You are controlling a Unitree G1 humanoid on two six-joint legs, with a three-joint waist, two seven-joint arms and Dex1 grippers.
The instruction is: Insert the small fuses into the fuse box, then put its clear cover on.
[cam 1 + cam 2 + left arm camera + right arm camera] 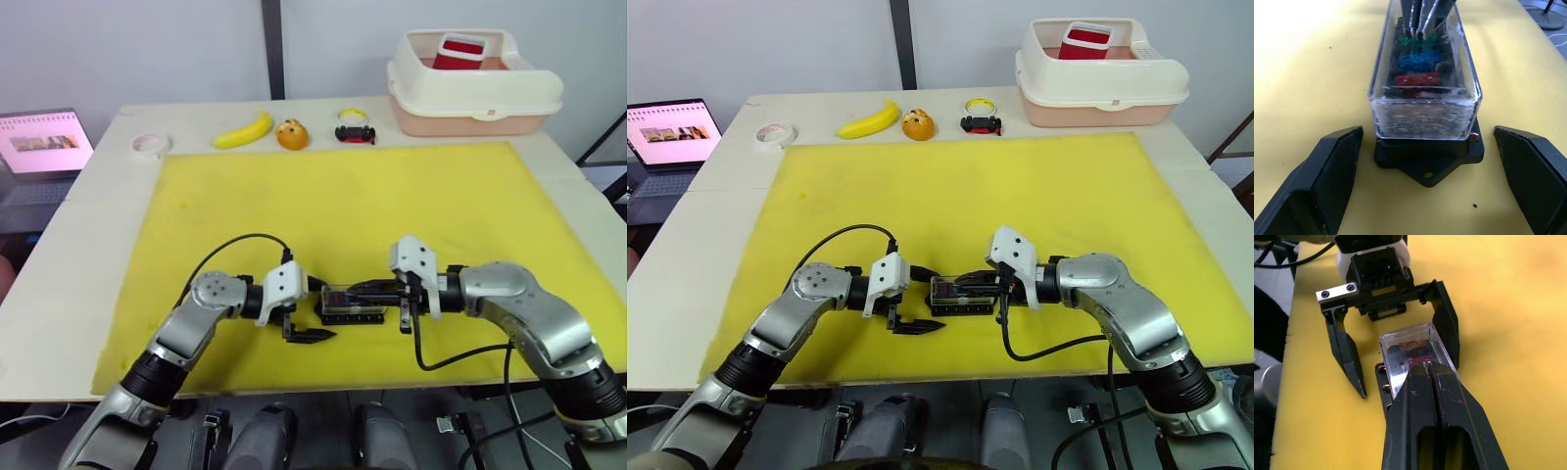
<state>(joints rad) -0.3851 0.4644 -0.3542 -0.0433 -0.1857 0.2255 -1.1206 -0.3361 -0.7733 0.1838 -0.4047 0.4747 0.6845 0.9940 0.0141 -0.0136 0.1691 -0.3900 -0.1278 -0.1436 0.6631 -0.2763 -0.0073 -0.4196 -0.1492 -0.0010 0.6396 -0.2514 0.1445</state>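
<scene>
The black fuse box [351,311] lies on the yellow mat near its front edge. The clear cover [1425,105] sits over it. Green [1418,41], blue [1418,59] and red [1415,79] small fuses show through the cover in their slots. My left gripper [312,311] is open at the box's left end, with one finger [1327,181] on each side, apart from the box. My right gripper [1427,364] is shut, with its tips resting on top of the cover near the box's right half.
A yellow mat [343,196] covers the table. Along the back edge are a tape roll [151,145], a banana [243,130], an orange round thing [292,134] and a toy car [355,133]. A cream tub [475,93] holds a red item. A laptop [44,142] stands off the table's left side.
</scene>
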